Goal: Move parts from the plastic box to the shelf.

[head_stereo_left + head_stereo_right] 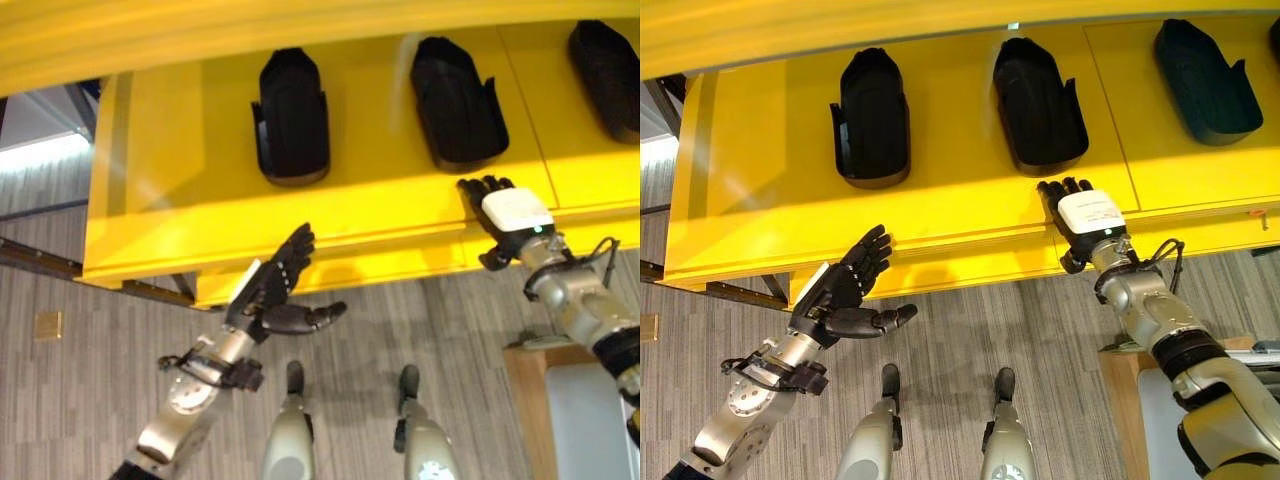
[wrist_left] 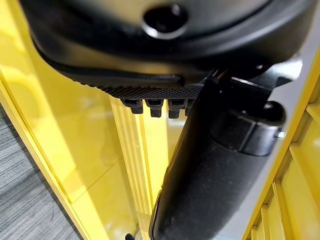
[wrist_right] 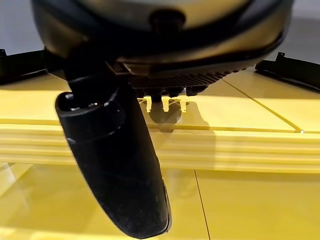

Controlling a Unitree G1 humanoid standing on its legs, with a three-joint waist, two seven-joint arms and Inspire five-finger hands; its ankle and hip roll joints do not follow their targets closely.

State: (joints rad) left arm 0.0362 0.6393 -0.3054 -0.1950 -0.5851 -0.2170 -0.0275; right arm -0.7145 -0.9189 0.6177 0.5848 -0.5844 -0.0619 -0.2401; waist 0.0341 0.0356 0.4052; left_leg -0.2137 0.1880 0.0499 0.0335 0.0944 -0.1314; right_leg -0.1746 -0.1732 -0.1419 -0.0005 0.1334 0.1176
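The yellow shelf [image 1: 940, 215] carries at least four dark parts lying side by side, long axes pointing away from the robot. The second part [image 1: 1038, 105] from the left lies just beyond the right hand [image 1: 1085, 222], whose fingers are straight at the shelf's front edge. The left hand [image 1: 845, 290] hovers empty, fingers spread apart, near the left part [image 1: 872, 118].

Bare shelf [image 1: 950, 200] strip before parts [image 1: 1038, 105]
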